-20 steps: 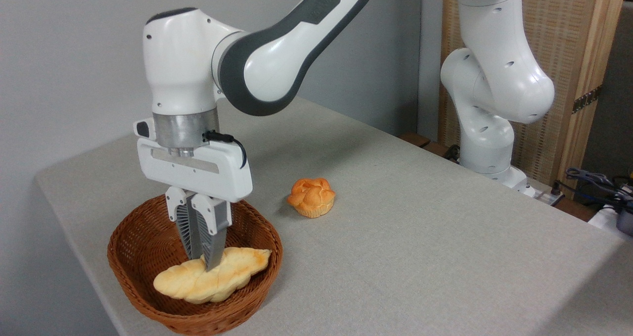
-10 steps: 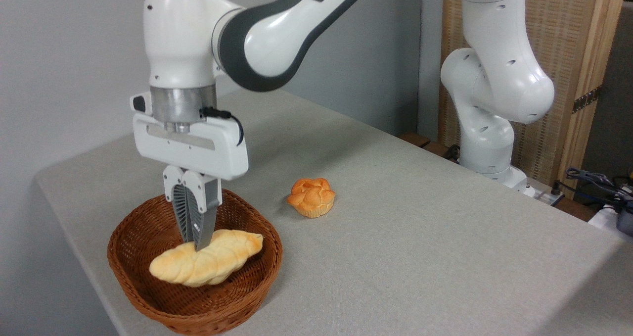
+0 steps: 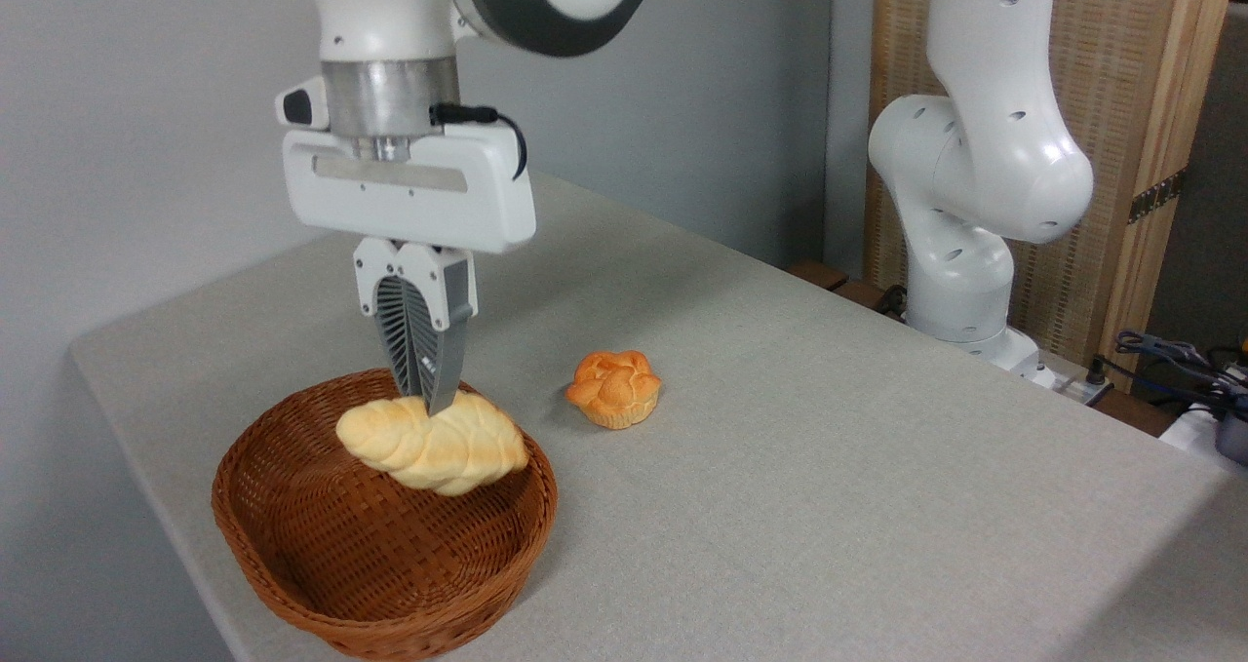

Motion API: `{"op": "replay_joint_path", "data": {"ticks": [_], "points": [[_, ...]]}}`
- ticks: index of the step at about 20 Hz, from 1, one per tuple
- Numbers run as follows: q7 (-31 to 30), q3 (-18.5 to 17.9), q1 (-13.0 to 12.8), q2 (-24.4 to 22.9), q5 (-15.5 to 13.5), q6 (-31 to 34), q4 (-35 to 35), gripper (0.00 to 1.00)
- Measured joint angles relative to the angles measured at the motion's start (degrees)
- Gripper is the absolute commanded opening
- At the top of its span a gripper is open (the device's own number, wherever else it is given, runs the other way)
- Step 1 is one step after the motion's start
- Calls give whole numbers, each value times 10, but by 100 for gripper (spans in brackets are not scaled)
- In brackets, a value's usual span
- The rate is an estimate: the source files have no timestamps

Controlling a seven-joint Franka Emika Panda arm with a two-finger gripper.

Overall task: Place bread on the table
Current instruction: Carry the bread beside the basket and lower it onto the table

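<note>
Bread (image 3: 434, 445) pinched in tool (image 3: 426, 401), hanging above basket (image 3: 322, 584)

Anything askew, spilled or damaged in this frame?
Nothing stands out. The gripper is shut on the bread, which hangs lifted above the basket with no visible tearing. The small orange bun sits upright on the table, apart from the basket. No crumbs or spills show.

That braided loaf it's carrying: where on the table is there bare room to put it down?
The table is bare across its whole right and near side, from the small orange bun to the right edge. A narrower bare strip lies behind the basket. The gap between basket and bun is tight. The gripper holds the bread over the basket.
</note>
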State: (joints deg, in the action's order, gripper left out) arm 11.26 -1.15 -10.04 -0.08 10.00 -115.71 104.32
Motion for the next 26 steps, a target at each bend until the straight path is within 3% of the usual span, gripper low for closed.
{"op": "replay_joint_path", "data": {"ticks": [8, 10, 15, 17, 18, 19, 21, 22, 26], "points": [[7, 0, 1, -25, 0, 61, -1, 7], [49, -2, 2, -28, -3, 95, 2, 13], [184, -37, 3, -54, -56, 151, 36, 17], [223, -51, 4, -72, -70, 171, 59, 37], [232, -53, 4, -78, -73, 181, 70, 62], [237, -53, 4, -82, -75, 190, 80, 77], [247, -52, 2, -85, -77, 198, 99, 95], [251, -51, 0, -85, -79, 198, 107, 100], [273, -46, -3, -83, -114, 197, 116, 100]]}}
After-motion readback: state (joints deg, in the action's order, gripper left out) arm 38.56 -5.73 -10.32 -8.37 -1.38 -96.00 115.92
